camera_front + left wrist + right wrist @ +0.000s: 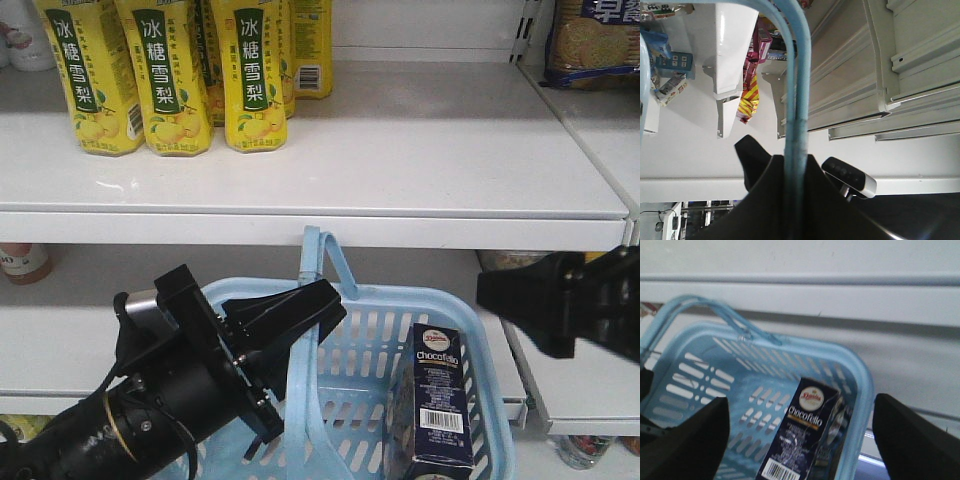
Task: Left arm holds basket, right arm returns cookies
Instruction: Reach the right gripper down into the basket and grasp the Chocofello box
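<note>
Before a white shelf (400,170), the blue basket (420,297) hangs by a handle (310,260) clamped in the left gripper (318,305), while the right gripper (495,292), spread and empty, hovers near the cookies box (437,400) standing inside, which it likely must descend to grasp next.

Just below my right pincer (500,292), the tall dark navy cardboard box (437,400) reads "Chocofello" in white, with a barcode lower down. Above my left pincer (300,310), yellow drink cartons (170,75) carry green labels reading "冰糖雪梨".
</note>
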Tool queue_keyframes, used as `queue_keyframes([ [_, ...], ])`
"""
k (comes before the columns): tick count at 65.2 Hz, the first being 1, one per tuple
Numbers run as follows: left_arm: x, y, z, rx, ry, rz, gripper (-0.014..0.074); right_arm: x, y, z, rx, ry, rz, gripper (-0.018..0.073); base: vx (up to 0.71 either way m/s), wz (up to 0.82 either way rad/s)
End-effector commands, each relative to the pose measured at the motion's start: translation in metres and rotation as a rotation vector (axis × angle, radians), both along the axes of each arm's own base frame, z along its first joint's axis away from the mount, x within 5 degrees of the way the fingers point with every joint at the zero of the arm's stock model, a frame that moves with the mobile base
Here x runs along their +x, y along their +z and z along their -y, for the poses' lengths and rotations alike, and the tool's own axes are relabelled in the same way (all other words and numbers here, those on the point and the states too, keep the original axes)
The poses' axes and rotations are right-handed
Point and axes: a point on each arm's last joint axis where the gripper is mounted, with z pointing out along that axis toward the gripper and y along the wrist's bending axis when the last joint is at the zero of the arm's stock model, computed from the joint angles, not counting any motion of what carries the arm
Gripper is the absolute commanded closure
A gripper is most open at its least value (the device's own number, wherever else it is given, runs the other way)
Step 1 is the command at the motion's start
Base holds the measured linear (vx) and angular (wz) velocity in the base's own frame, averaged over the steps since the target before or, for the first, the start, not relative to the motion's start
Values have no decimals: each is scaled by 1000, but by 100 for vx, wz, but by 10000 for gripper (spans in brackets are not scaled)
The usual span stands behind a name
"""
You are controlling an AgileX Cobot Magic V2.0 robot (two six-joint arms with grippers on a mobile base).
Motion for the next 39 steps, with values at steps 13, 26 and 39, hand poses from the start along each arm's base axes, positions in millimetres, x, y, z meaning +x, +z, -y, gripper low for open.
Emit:
queue_keyframes([
  [13,-1,38,-11,-283,40,177,596,1,-8,-25,41,26,-198,8,0,0],
  [26,-1,38,-11,-283,40,177,596,5,-4,-39,-26,27,-307,8,0,0],
  [39,-1,38,-11,-283,40,177,596,15,-9,-49,-86,4,-361,8,0,0],
])
